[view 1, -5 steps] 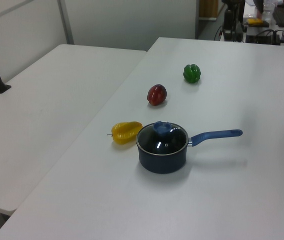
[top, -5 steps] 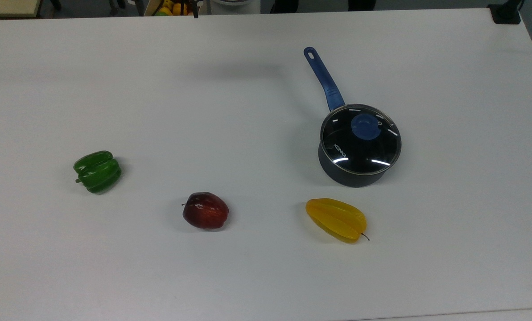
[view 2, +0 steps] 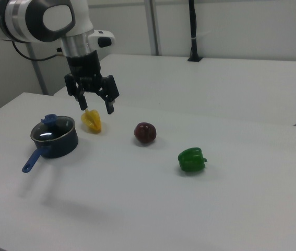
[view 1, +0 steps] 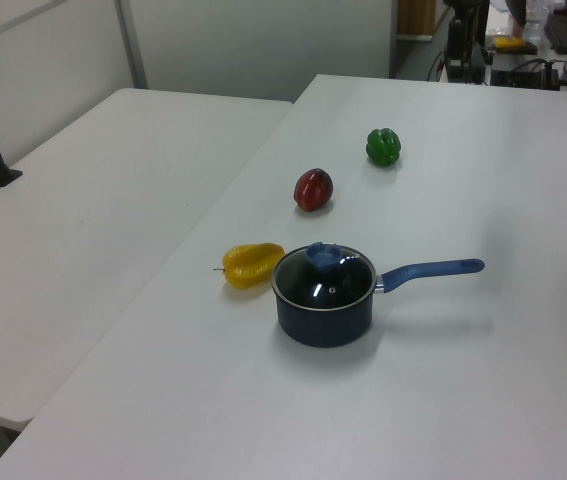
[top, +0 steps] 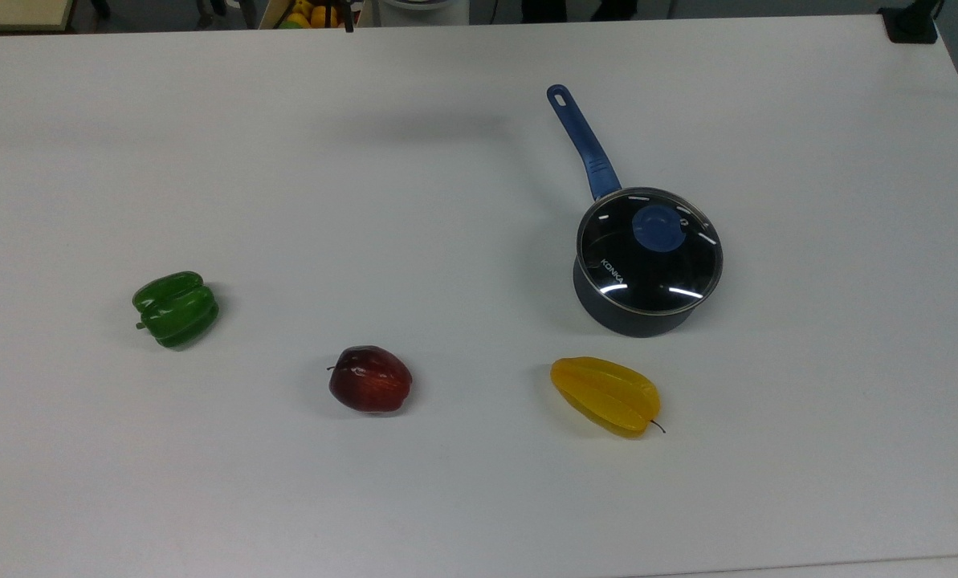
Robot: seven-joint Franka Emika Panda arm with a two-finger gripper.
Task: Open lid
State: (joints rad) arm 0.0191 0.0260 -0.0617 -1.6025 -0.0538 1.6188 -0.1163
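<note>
Top view, left to right on the white table [top: 462,498]: green pepper [top: 176,309] at left, red apple [top: 370,379] lower centre, yellow starfruit [top: 605,395] lower right. Right of centre sits the lid [top: 649,250], lettered "KONKA", blue knob up, seated on the pan [top: 631,319]. Right view, upper left: gripper [view 2: 96,105] spread wide and empty, raised above the table, nothing between it and the lid.
</note>
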